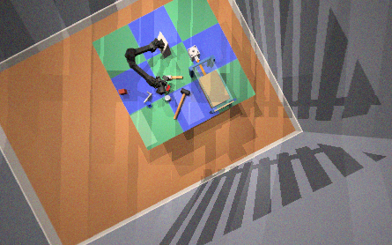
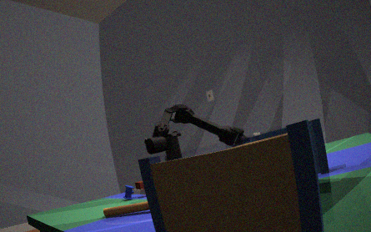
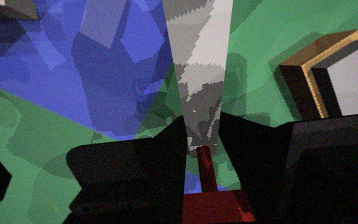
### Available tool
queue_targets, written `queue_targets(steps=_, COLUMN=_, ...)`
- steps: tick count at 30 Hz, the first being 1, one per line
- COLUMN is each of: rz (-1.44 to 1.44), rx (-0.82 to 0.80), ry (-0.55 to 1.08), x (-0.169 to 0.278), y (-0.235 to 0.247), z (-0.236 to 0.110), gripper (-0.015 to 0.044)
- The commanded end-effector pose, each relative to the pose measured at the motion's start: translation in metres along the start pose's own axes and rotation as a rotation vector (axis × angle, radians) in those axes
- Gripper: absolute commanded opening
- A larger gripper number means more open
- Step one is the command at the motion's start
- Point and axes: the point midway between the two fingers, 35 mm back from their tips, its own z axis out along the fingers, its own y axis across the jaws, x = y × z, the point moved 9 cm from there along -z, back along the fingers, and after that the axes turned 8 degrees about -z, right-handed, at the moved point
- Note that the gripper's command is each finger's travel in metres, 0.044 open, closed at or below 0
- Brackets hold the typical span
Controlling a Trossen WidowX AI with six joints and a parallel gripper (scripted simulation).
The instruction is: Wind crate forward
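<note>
Fingers closed on winch handle (image 3: 206,172): the wrist view shows the two dark pads tight either side of the end of its grey bar, red crosspiece just below, grey bar running away from the grip along the tabletop (image 3: 40,165). Handle's long axis points straight ahead of the wrist, roughly in line with the approach.

Top view: gripper (image 1: 162,85) sits mid-mat among the tools, hammer (image 1: 181,102) just beside it. Winch (image 1: 193,51) lies well apart, up and to the right in that view, at the near end of the guard cubby (image 1: 227,92); crate (image 1: 214,88) inside it, strap (image 1: 202,69) leading to the winch.

Judgement: next move turns on this offset. Handle must lift, travel toward the winch, and tip so the square key points down its top hole. Key end not resolvable here.
</note>
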Motion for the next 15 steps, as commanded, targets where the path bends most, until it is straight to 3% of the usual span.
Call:
queue_targets(steps=1, rz=0.000, rx=-0.012, ry=-0.009, x=0.008, y=0.001, z=-0.053, gripper=0.0000)
queue_targets(steps=5, rz=-0.002, rx=-0.021, ry=-0.042, x=0.004, y=-0.002, z=-0.103, gripper=0.0000)
queue_targets(steps=15, rz=-0.009, rx=-0.022, ry=-0.044, x=0.004, y=-0.003, z=-0.106, gripper=0.0000)
